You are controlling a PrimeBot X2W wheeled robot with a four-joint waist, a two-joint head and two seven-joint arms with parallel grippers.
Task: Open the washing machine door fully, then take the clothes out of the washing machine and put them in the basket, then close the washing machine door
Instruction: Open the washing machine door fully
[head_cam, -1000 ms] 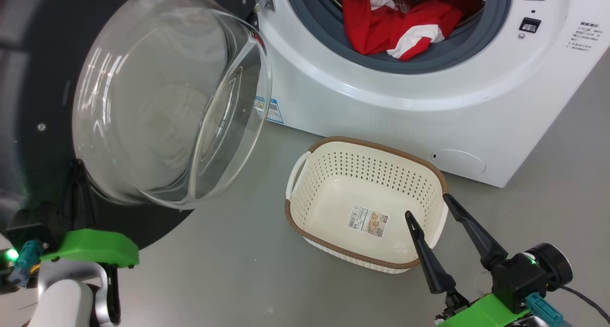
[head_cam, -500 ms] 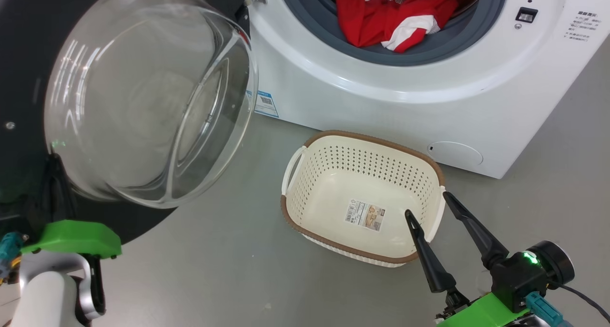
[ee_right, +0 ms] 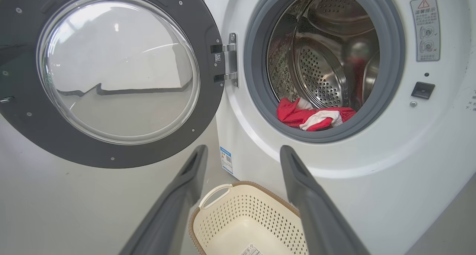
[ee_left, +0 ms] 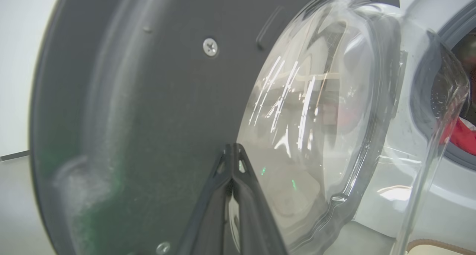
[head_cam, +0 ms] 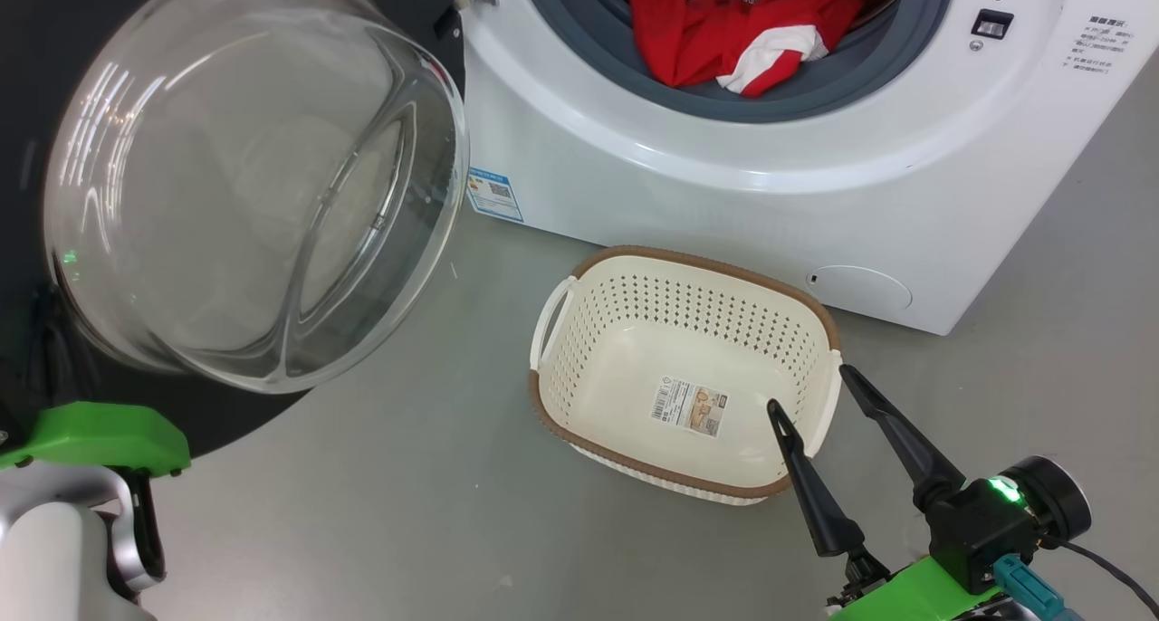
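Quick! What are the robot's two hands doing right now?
Left hand: shut, empty, fingertips by the big round black-ringed glass door.
Right hand: open, empty, by the cream perforated plastic basket.

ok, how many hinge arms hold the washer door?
2. Both sit between the washing machine door and the washing machine front: upper hinge arm, lower hinge arm directly below it.

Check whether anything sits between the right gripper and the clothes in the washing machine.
Nothing visible does. The washing machine door hangs swung aside, leaving the drum mouth open before the right gripper, and the basket sits below that line toward the clothes.
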